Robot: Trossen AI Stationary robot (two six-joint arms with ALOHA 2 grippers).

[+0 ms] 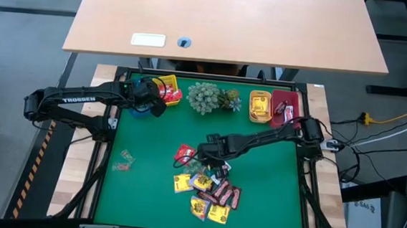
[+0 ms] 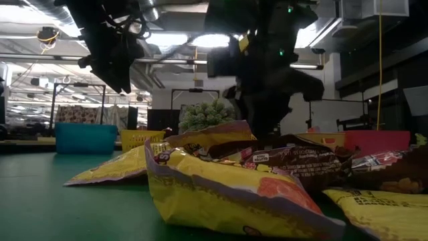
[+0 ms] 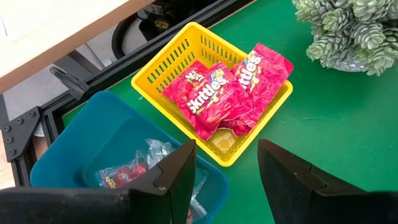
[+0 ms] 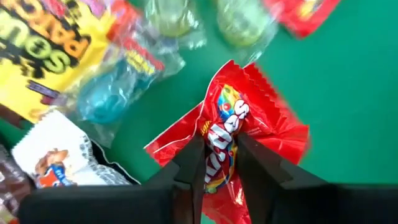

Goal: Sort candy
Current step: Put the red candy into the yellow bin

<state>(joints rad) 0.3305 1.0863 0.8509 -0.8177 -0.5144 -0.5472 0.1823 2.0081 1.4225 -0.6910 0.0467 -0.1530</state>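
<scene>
1. Green surface [image 1: 270, 190] carried the candy [image 1: 205, 189] piled near its front middle.
2. Right tool [image 4: 219, 163] pinched a red packet [image 4: 249, 134] at the pile's edge.
3. Left tool [image 3: 225, 168] hung spread above the blue bin [image 3: 81, 149] and the yellow bin [image 3: 186, 46].

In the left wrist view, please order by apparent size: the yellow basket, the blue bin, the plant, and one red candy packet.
Largest to smallest, as they look:
1. Yellow basket and blue bin: unsure between them, since the bin is nearer and partly cut off.
2. Plant, only partly in frame.
3. Red candy packet.
</scene>
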